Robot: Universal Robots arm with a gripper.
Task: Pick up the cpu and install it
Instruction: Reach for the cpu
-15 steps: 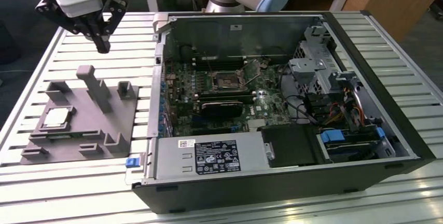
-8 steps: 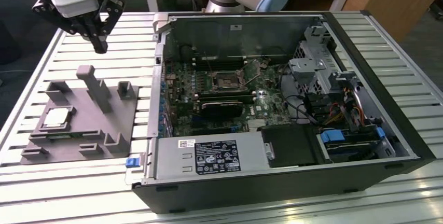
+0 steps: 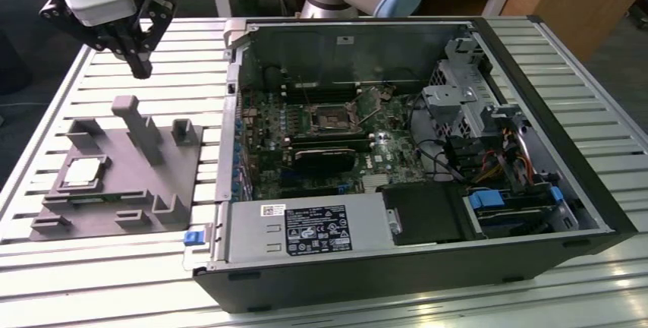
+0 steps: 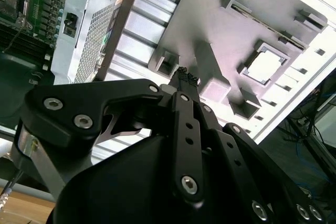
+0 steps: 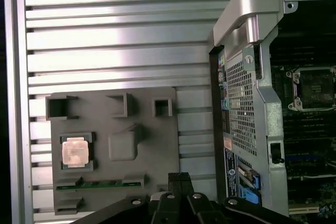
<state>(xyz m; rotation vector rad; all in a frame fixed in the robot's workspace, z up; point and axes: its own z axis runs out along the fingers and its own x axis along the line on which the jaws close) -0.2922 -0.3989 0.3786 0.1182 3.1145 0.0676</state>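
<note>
Gripper [image 3: 139,64] hangs over the slatted worktop [image 3: 102,282] at the exterior view's far left, high above the grey tray's right-hand edge. Jaws closed, tips together, nothing held; same in both wrist views. The cpu [image 3: 83,174] lies flat in a square recess of the tray, silvery top up, well apart from the gripper. Right of the tray, the open computer case [image 3: 567,115] shows its dark socket [image 3: 326,116].
</note>
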